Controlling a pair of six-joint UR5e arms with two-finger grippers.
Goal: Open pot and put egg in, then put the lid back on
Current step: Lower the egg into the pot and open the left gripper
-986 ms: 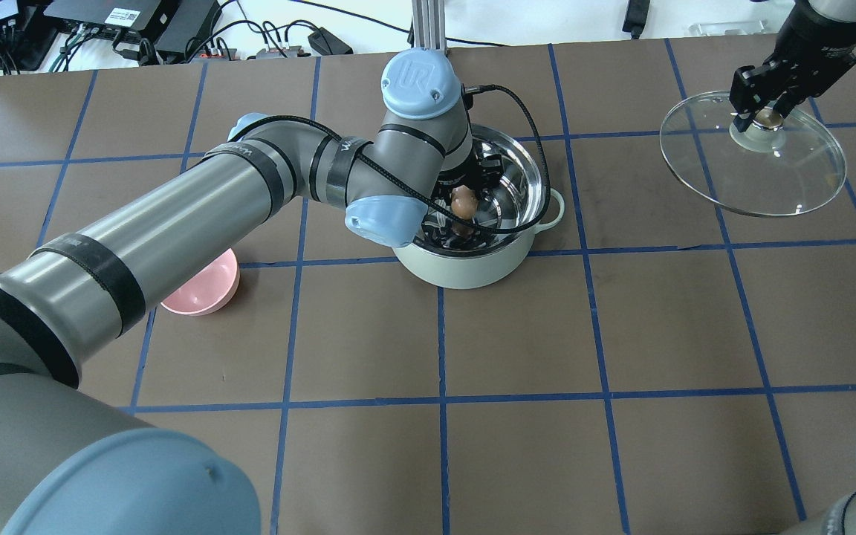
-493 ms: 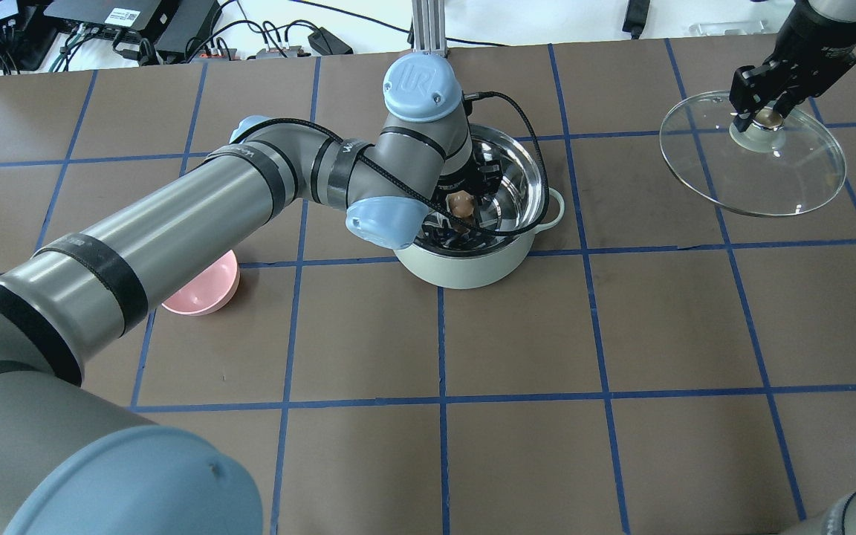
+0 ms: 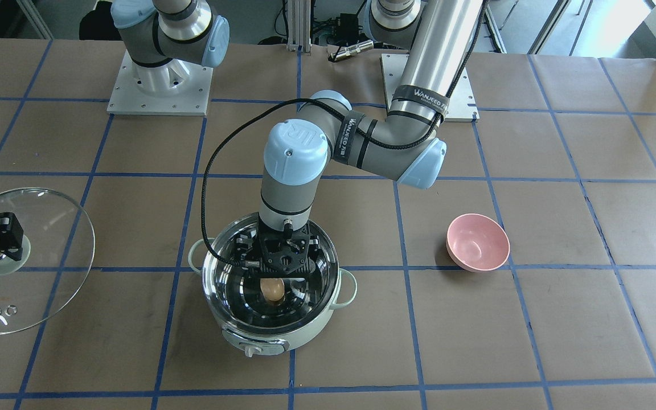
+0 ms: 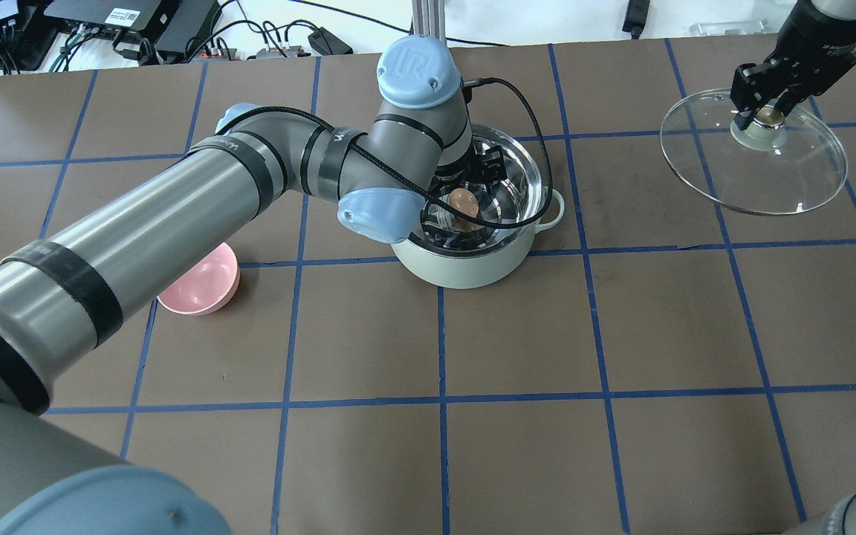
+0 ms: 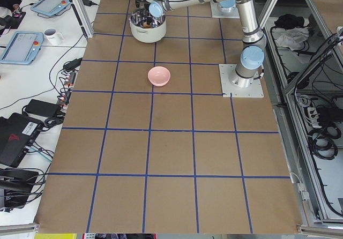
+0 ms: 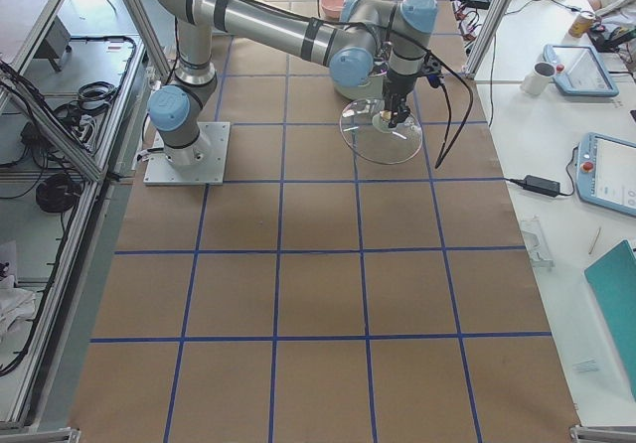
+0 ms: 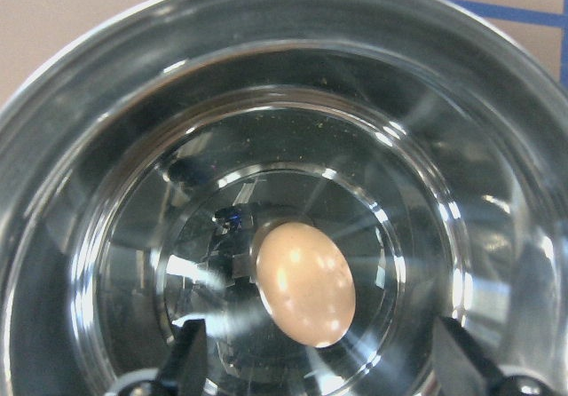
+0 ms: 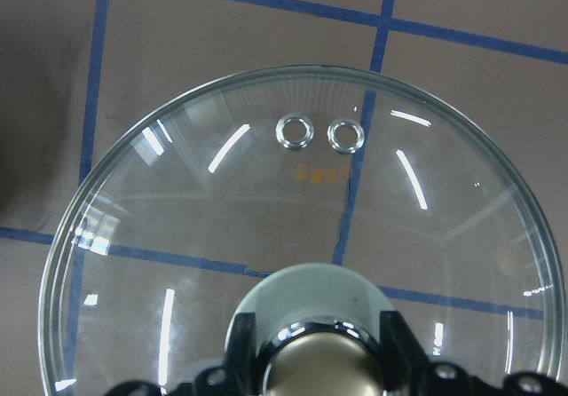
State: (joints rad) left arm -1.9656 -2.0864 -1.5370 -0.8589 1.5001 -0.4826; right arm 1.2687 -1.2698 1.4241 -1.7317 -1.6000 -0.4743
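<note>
– Well, how is the room at the edges judged?

– The pot [image 4: 465, 271] is set towards the far side of the counter [image 4: 621, 334], back from every edge. Bare counter crossed by blue tape is seen between it and the lid [image 4: 770, 178]. The lid is held out to the pot's right, nearer the far edge. Long runs of bare counter are shown towards both ends in the side views. The pink bowl [image 4: 201, 286] is placed to the pot's left, apart from it.

– And what is contained in what?

– The egg [image 7: 306, 282] is found lying on the pot's steel floor, near the middle.

– How are the end effectors set?

– The left end effector [image 3: 282, 267] is positioned inside the pot's rim, above the egg. Its fingers [image 7: 186, 365] are spread wide, one on each side, and the egg is touched by neither. The right end effector [image 4: 764, 110] is clamped on the lid's beige knob [image 8: 324, 365]. The lid's rim is held clear of the counter.

– And counted?

– One pot with two loop handles [image 3: 351, 287], one egg, one lid with two steam holes [image 8: 295, 130], and one pink bowl are counted.
</note>
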